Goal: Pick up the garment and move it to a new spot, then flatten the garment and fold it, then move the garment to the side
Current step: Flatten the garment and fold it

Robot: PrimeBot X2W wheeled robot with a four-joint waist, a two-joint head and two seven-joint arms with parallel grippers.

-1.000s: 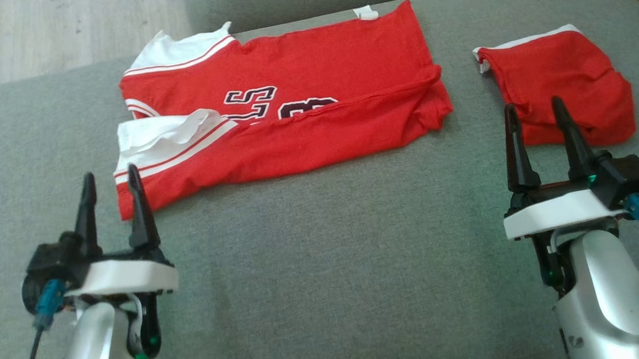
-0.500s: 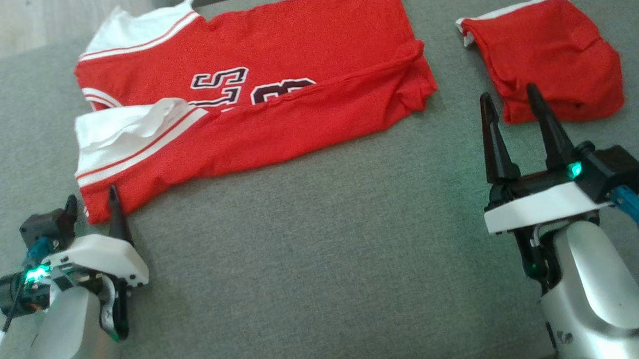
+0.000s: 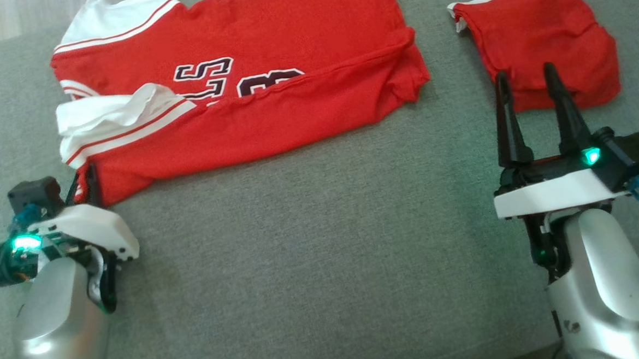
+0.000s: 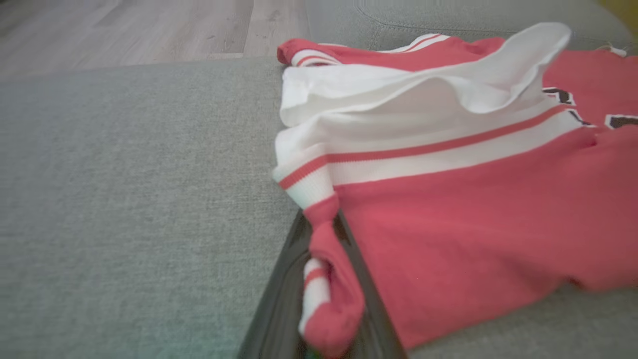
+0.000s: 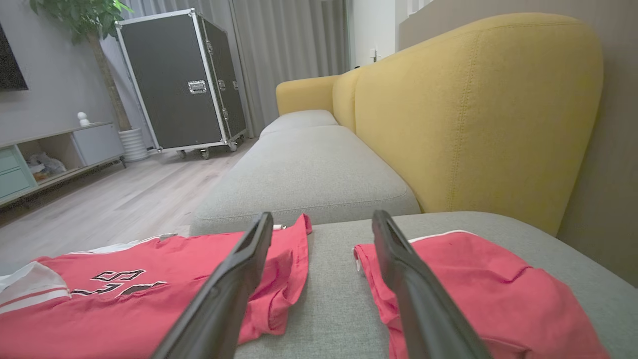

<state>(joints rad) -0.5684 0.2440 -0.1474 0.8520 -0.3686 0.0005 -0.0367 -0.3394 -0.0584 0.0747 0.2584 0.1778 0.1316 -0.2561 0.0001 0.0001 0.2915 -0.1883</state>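
Broadly, from the head view, the jersey (image 3: 249, 84) lies flat on the grey cushion (image 3: 312, 256) with its long axis running across the picture: white-trimmed end to the left, hem to the right, and the near long edge folded over the black numerals. A smaller red cloth (image 3: 548, 47) lies apart from it at the upper right. The left claw (image 3: 82, 184) sits low at the jersey's near-left corner, its forearm rising from the bottom-left edge with the wrist rolled outward. The right claw (image 3: 532, 113) points up the picture on an upright forearm, released, its fingers spread and their tips over the red cloth's near edge. From the left wrist view, the left claw (image 4: 321, 219) is grasping the jersey (image 4: 473, 199): a bunched corner of red cloth and white trim is pinched between the two dark fingers (image 4: 279, 289), close to the cushion (image 4: 124, 199). From the right wrist view, the right claw (image 5: 323, 217) hangs above the cushion (image 5: 329, 299) with its jaws wide apart, the jersey (image 5: 124, 294) behind its left finger and the red cloth (image 5: 473, 289) behind its right; a yellow backrest (image 5: 473, 114) rises beyond.
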